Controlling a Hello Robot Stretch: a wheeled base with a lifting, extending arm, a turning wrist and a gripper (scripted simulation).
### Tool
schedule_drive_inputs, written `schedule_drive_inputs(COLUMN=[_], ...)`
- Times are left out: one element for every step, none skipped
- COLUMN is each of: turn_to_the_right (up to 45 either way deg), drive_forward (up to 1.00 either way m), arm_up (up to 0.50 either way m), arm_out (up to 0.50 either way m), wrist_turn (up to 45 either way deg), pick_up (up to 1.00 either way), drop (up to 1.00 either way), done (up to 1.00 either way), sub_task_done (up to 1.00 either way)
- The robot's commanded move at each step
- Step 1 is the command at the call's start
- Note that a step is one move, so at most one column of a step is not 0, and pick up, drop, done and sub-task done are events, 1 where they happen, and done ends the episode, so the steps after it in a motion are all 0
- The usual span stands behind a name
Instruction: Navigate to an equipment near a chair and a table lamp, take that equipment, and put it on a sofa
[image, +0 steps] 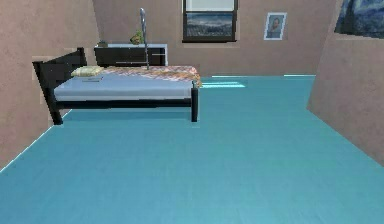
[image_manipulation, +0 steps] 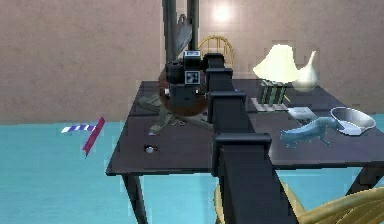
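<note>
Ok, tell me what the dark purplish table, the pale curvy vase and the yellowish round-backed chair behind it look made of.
The dark purplish table looks like stained or painted wood: flat matt top, even colour, no grain visible. The pale curvy vase is likely glazed ceramic: smooth, off-white. The yellowish round-backed chair seems light wood or rattan: thin bent rods, warm tan.

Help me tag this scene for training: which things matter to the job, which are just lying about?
Job: reddish-brown round object; cream-shaded table lamp; curved-back wooden chair; dark rectangular table.
Lying about: white ceramic vase; shallow grey bowl; blue curved object; black-framed bed.
</note>
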Motion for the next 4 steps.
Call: schedule_drive_inputs(turn_to_the_right=[0.0,0.0,0.0,0.0], drive_forward=[0.00,0.00,0.00,0.00], arm_up=[0.00,0.00,0.00,0.00], arm_out=[0.00,0.00,0.00,-0.30], wrist_turn=[-45.0,-45.0,-39.0,0.0], pick_up=[0.00,0.00,0.00,0.00], drop=[0.00,0.00,0.00,0.00], done=[0.00,0.00,0.00,0.00], sub_task_done=[0.00,0.00,0.00,0.00])
